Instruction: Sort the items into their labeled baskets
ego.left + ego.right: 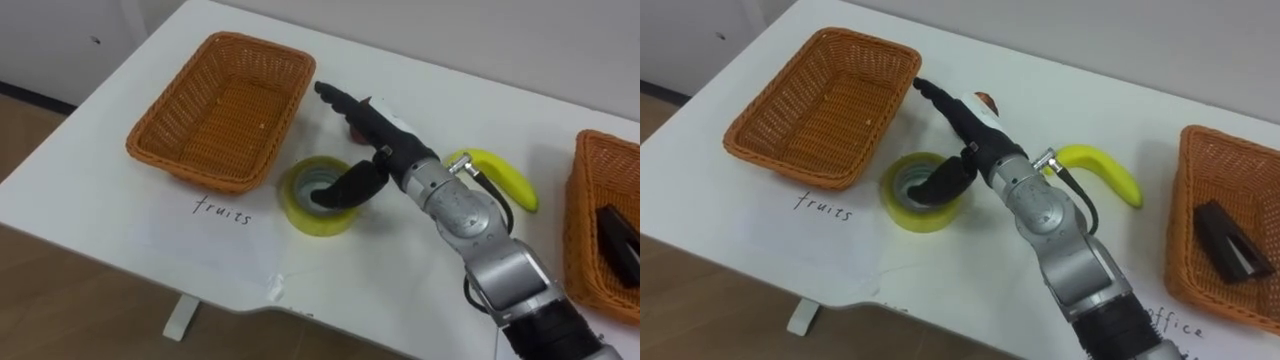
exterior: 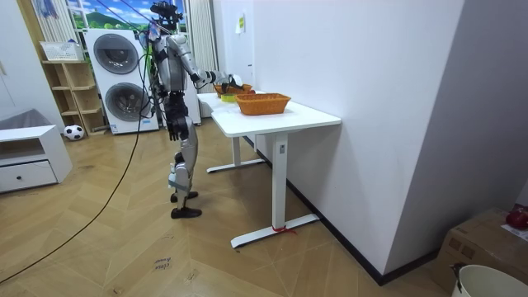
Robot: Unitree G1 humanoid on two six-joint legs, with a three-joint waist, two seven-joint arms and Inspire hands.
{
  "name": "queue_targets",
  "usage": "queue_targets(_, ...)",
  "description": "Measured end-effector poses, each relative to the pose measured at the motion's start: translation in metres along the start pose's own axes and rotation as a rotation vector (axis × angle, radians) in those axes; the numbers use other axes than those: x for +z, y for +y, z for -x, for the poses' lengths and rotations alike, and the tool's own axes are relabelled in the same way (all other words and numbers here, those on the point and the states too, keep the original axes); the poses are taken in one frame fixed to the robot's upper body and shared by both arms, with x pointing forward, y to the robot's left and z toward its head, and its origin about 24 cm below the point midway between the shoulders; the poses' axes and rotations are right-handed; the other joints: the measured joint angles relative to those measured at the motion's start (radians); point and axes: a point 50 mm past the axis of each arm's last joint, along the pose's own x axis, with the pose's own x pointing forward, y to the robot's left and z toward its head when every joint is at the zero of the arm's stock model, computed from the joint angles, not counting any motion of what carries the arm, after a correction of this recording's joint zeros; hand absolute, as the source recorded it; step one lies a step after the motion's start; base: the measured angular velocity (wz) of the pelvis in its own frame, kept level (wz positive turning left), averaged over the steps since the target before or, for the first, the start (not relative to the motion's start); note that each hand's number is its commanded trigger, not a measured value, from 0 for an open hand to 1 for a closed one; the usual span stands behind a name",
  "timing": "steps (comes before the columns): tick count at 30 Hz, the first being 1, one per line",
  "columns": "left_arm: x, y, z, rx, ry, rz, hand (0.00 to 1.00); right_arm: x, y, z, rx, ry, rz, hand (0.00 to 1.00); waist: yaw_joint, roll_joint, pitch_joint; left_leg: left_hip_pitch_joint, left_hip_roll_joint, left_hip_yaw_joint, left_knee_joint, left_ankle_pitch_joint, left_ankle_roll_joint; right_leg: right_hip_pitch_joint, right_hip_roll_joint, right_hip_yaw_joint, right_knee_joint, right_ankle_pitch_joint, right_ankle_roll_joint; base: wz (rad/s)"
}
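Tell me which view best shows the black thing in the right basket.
Right eye view: the black oblong object lies whole in the orange wicker basket. The left eye view cuts it at the edge; the room view is too distant.

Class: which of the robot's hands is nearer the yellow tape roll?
Right. The right hand is over the tape roll, its thumb dipping into the hole; the left hand hangs down at the robot's side.
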Motion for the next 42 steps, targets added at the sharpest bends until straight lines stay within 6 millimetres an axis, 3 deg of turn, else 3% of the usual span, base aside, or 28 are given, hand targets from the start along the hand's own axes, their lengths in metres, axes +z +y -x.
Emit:
queue_targets(16, -0.004, 0.001, 0.001, 0.003, 0.009, -0.003, 0.0, -0.005, -0.006, 0.001, -0.061, 0.018, 0.006, 0.0, 0.0, -0.002, -0.0014, 0.0, -0.004, -0.014, 0.008, 0.002, 0.003, 0.005, -0.005, -0.005, 0.0, 0.0, 0.0, 0.01)
queue_targets(22, -0.007, 0.002, 0.001, 0.004, 0.021, -0.004, 0.0, -0.023, -0.002, 0.002, -0.056, 0.088, 0.0, 0.0, 0.0, -0.002, -0.0007, 0.0, -0.004, -0.024, 0.009, 0.002, 0.003, 0.013, -0.005, -0.013, 0.0, 0.0, 0.0, 0.04)
queue_targets(36, -0.007, 0.001, 0.001, 0.003, 0.02, -0.003, 0.0, -0.023, -0.004, 0.002, -0.105, 0.088, 0.001, 0.0, 0.001, 0.0, 0.0006, 0.003, -0.005, -0.033, 0.01, 0.002, 0.003, 0.017, -0.006, -0.035, 0.0, 0.0, 0.0, 0.02)
queue_targets(42, 0.003, 0.0, 0.001, -0.002, -0.022, 0.004, 0.0, -0.023, -0.002, 0.002, -0.097, 0.087, 0.003, 0.0, 0.001, 0.0, 0.0004, 0.0, -0.005, -0.035, 0.008, 0.002, 0.003, 0.017, -0.005, -0.038, 0.0, 0.0, 0.0, 0.0)
